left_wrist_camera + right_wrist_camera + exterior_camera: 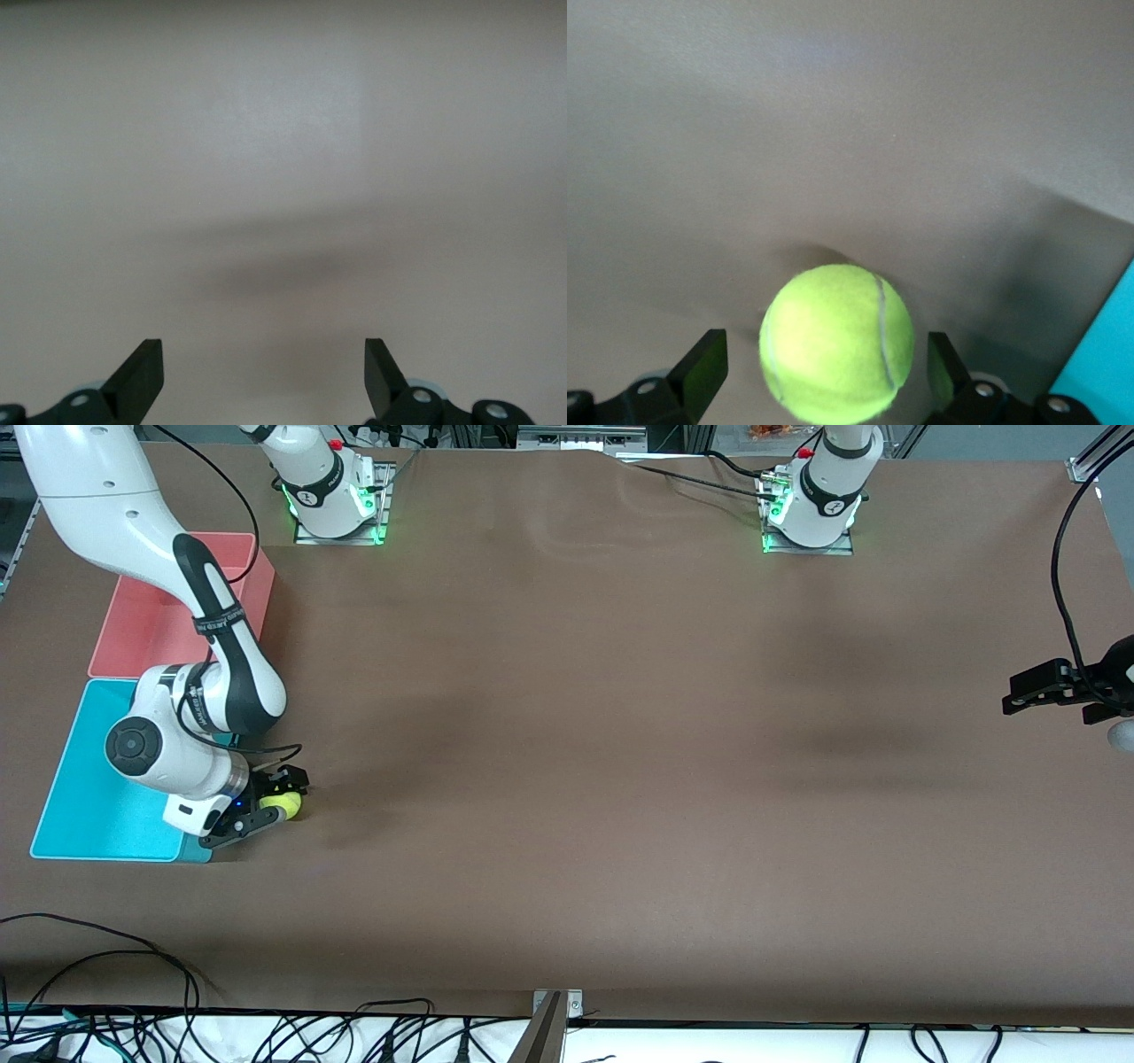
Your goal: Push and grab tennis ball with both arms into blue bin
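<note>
Sitting between the spread black fingers of the right gripper (266,804), the tennis ball (285,806) shows a fuzzy yellow-green felt and one thin curved seam; in the right wrist view the ball (836,343) fills most of the gap, yet a sliver of space shows on each side, so the wide jaws do not press it. The gripper is low at the matte brown tabletop (567,779), just beside the corner of the blue bin (80,815), a shallow rectangular cyan plastic box with a thin pale rim and straight walls. A pink bin (133,638) of the same shape adjoins it, partly covered by the smooth white arm. The ball is outside the blue bin, close to its wall.

The left gripper (1036,691) waits over the bare tabletop at the left arm's end, jaws wide and holding nothing; its wedge-shaped fingertips (142,367) frame only plain, soft-shadowed cloth-like surface.
</note>
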Controlling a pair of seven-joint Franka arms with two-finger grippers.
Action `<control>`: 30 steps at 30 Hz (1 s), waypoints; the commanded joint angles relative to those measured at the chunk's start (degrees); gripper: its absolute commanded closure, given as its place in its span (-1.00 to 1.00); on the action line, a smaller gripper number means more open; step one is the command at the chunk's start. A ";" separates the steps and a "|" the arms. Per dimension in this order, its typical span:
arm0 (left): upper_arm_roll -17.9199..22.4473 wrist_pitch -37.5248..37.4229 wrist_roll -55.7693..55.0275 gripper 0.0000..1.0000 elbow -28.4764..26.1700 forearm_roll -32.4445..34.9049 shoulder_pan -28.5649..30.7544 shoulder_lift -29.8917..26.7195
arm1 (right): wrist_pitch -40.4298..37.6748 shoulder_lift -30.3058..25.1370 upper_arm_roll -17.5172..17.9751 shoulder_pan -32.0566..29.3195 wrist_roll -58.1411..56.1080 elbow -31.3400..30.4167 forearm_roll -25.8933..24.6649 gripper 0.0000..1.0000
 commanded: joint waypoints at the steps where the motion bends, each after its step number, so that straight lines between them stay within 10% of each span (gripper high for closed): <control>1: -0.09 -0.67 0.86 -1.00 0.33 0.46 0.05 0.00 | 1.51 0.42 0.37 -0.69 -0.83 -0.75 -0.98 -0.97; 10: -0.09 -0.67 0.95 -1.00 0.33 0.37 0.05 0.00 | 2.31 0.69 0.37 -0.96 -2.07 -0.40 -1.24 0.41; 30: -0.09 -0.50 0.95 -1.00 0.51 0.28 0.58 0.00 | -20.62 -3.18 -1.29 -0.96 -5.48 10.93 -1.51 0.53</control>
